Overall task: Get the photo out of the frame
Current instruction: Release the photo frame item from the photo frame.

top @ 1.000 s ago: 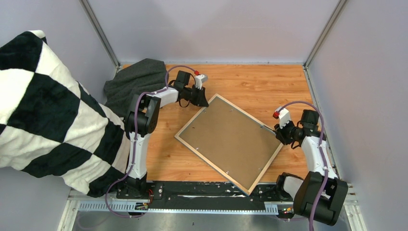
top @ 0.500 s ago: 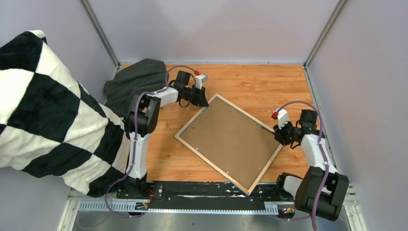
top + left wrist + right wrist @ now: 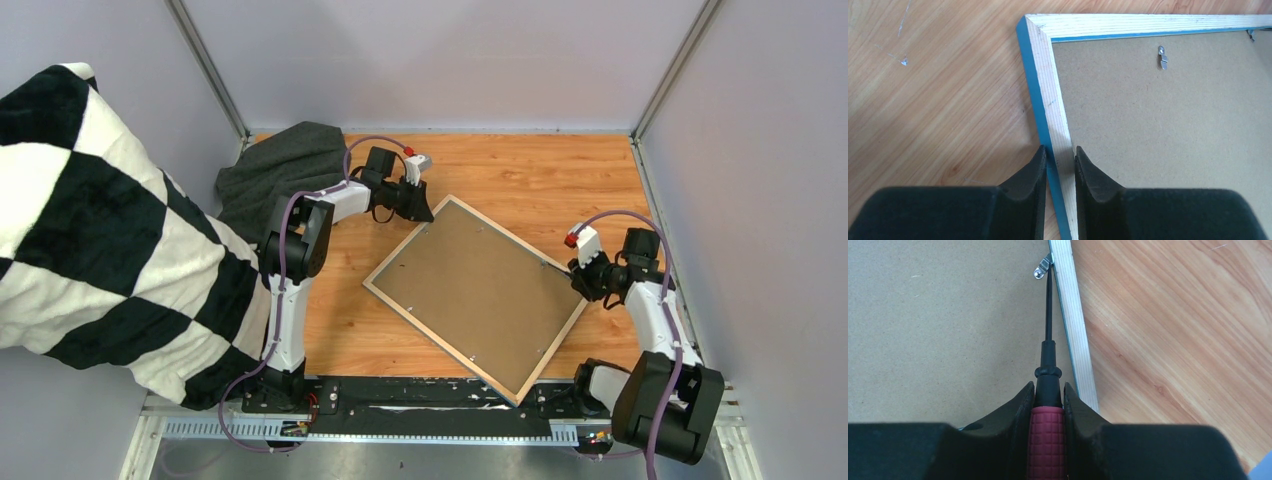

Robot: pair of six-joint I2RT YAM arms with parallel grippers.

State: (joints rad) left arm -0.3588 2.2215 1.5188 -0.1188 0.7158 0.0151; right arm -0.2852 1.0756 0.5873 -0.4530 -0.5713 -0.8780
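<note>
Across the middle of the counter [image 3: 540, 170], seen from above, the frame [image 3: 441, 345] is lying face down and turned diagonally, one corner pointing at the near edge, with its brown backing board [image 3: 475, 295] facing up. The photo is lying hidden beneath that board. The left gripper [image 3: 425, 212] is sitting at the frame's far corner and the right gripper [image 3: 572, 272] by its right corner, both too small here to judge how their jaws are standing. A grey cloth [image 3: 275, 170] is slumping in the far left corner, and a checked cloth [image 3: 90, 230], black and white, is bulging in from beyond the left edge, cut off by the picture's border. Pale lilac walls [image 3: 450, 60] are enclosing the wooden counter on three sides. From the left wrist, two black fingers [image 3: 1030, 180] are pinching the frame's pale rail, nearly closed, with blue showing along its outer side; a small metal clip [image 3: 1162, 56] is lying on the board near the far rail. From the right wrist, the fingers [image 3: 1019, 412] are clamping the red handle of a screwdriver [image 3: 1047, 440], whose dark shaft is reaching to a second clip [image 3: 1042, 267] at the rail, the tip being hard to make out.
</note>
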